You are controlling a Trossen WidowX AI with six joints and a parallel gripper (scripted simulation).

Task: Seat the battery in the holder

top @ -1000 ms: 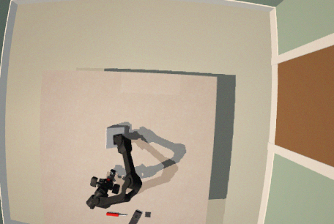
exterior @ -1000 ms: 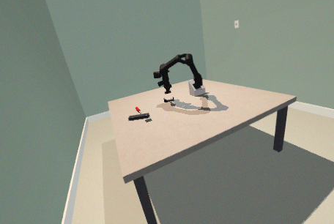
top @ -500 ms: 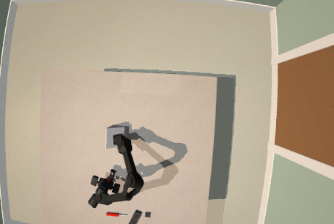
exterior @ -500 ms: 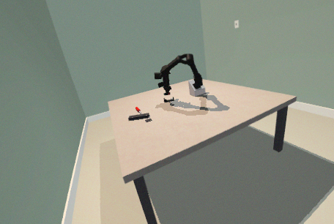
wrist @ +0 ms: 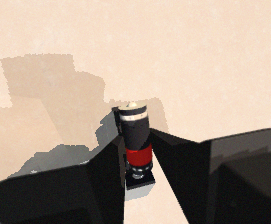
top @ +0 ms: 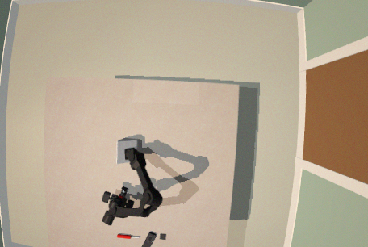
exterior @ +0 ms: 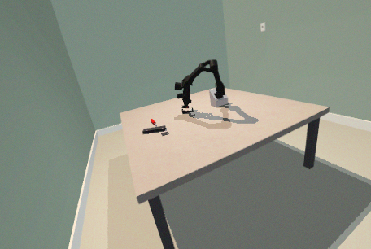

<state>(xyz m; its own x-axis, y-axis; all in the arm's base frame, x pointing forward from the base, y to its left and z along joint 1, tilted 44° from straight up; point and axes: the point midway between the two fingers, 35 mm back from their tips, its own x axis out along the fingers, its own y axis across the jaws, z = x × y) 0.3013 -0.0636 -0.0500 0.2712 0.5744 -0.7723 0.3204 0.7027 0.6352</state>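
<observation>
The gripper (wrist: 137, 137) (exterior: 186, 107) is shut on the battery (wrist: 136, 131), gripping its sides around the middle. The battery is dark with a red band and a pale ring near its terminal end. In the wrist view that end points to the top and the red band is nearer the bottom. The small black holder (wrist: 141, 183) (exterior: 188, 111) is on the table, directly behind the battery in the wrist view; its end shows below the battery, with a shiny coil beside it. The battery and fingers hide most of the holder. Whether the battery touches it I cannot tell.
A red-handled screwdriver (top: 124, 236) (exterior: 153, 121), a long dark bar-shaped object (top: 149, 239) (exterior: 154, 129) and a small dark square (top: 163, 236) (exterior: 164, 133) lie apart from the gripper. The arm stands by a grey block (top: 121, 154) (exterior: 220, 101) on the table.
</observation>
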